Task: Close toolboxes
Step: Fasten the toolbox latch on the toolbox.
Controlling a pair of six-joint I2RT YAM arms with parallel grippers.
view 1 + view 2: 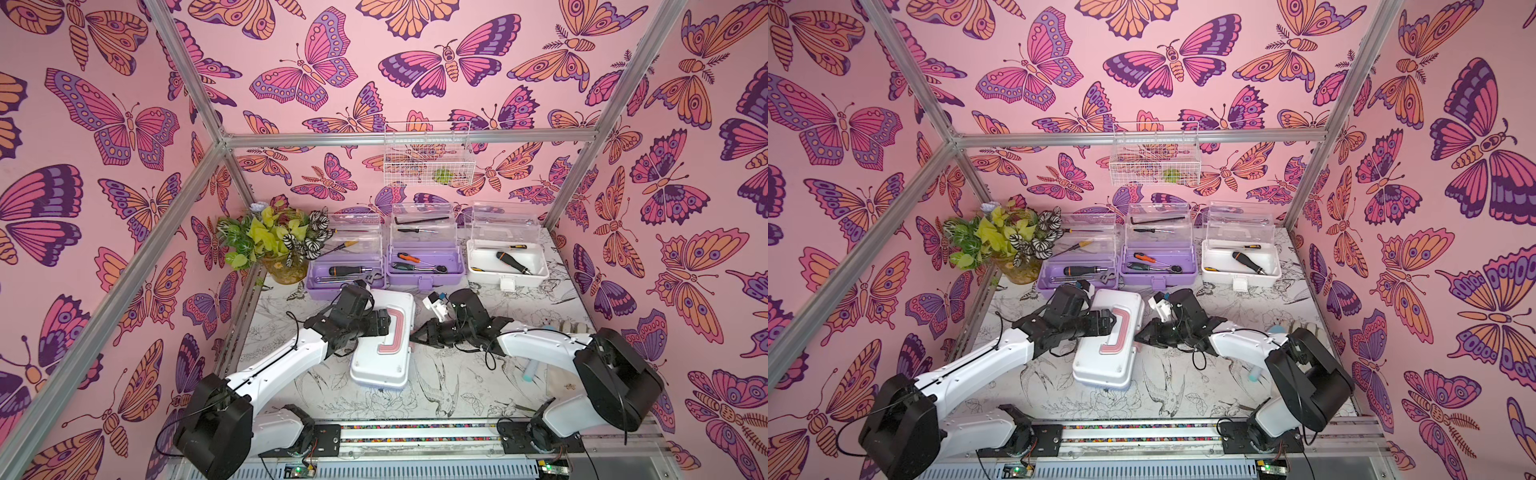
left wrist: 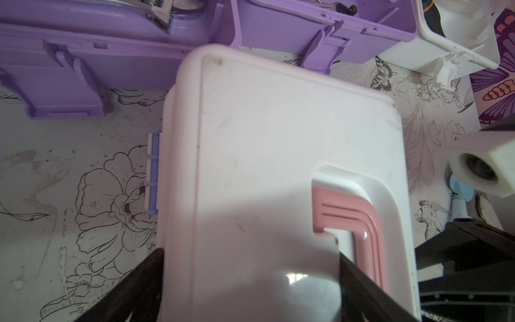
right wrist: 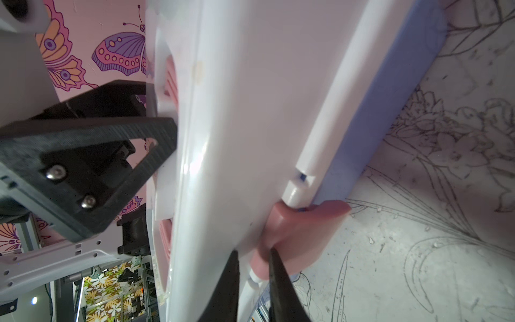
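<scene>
Straddles white lid (image 2: 264, 139) of closed light-blue toolbox (image 1: 384, 368) with left jaws spread wide; has tips of right jaws at its pink latch (image 3: 295, 239).

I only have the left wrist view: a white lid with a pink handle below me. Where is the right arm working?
Observer: The right pincer has its tips at the pink latch on that box's side. Its jaws are narrow, and I can't tell whether they pinch it.
Operator: Is the lid down on that side?
Observer: Yes. The white lid meets the light-blue base, and no gap shows.
Operator: And the back row?
Observer: Both lilac toolboxes and the white toolbox are open, with their clear lids upright.
</scene>
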